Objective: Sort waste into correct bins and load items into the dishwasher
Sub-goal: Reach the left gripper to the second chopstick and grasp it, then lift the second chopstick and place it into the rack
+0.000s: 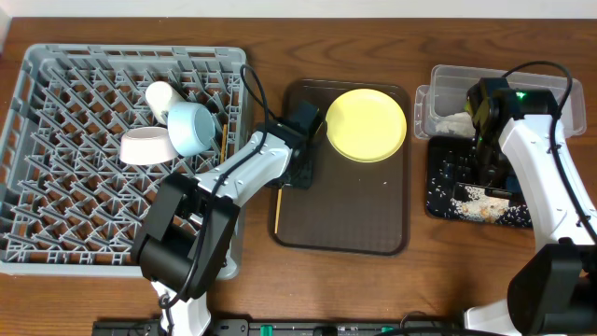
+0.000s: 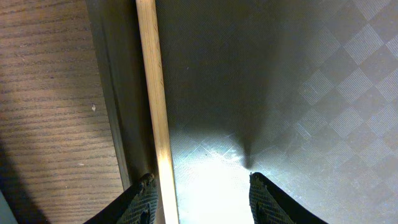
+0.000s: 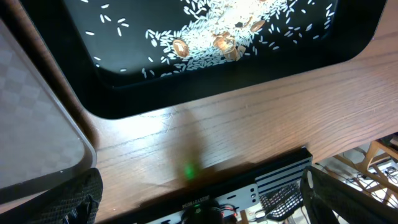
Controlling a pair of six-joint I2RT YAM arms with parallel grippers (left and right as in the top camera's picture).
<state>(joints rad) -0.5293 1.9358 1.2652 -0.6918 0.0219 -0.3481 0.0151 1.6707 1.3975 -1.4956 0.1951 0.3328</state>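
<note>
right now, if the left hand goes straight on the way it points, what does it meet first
The left hand would likely touch the chopstick just inside one finger, then the brown tray under it; depth unclear.

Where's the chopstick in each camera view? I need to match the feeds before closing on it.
Overhead: the chopstick lies lengthwise just inside the left rim of the brown serving tray.
Left wrist: it runs top to bottom, left of centre, between the open fingers of the left gripper, close to one of them.
Right wrist: not in it.
Shared landmark: the tray's checkered floor, also seen at the right wrist picture's left edge.
</note>
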